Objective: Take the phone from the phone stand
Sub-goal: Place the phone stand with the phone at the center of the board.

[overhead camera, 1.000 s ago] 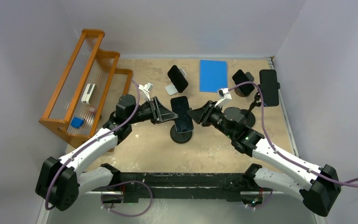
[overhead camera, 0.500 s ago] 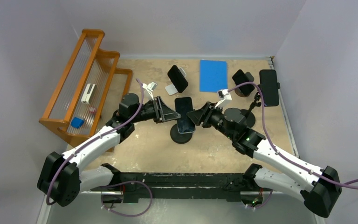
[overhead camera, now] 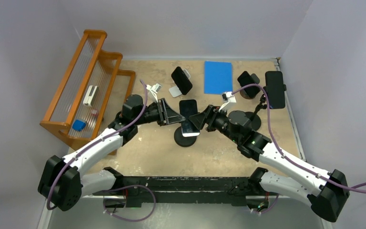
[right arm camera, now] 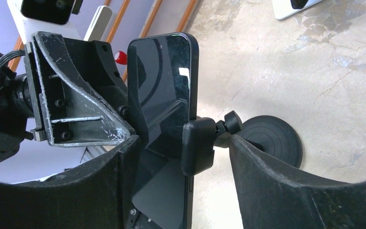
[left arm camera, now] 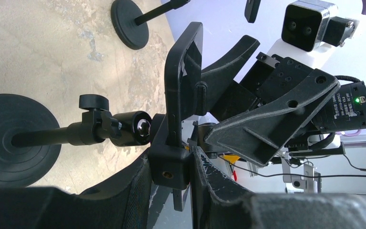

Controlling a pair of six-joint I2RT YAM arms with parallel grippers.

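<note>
A black phone [overhead camera: 188,117] sits clamped in a black phone stand [overhead camera: 186,138] mid-table. My left gripper [overhead camera: 174,117] comes from the left. In the left wrist view it [left arm camera: 171,167] is shut on the phone stand's side clamp [left arm camera: 174,162], and the round base [left arm camera: 9,138] lies at the left. My right gripper [overhead camera: 201,119] comes from the right. In the right wrist view it [right arm camera: 181,140] stands open around the phone [right arm camera: 162,105] and the other clamp [right arm camera: 198,145]. One finger [right arm camera: 105,181] is near the screen, the other [right arm camera: 276,181] apart from the clamp.
Three more stands with phones stand behind: [overhead camera: 181,80], [overhead camera: 248,78], [overhead camera: 275,89]. A blue sheet [overhead camera: 218,77] lies at the back. A wooden rack [overhead camera: 88,90] fills the left side. Walls close in on the table's far, left and right sides.
The right gripper has stayed at the phone and spread its jaws around it. The left arm shifted slightly toward the stand, still closed on the clamp.
</note>
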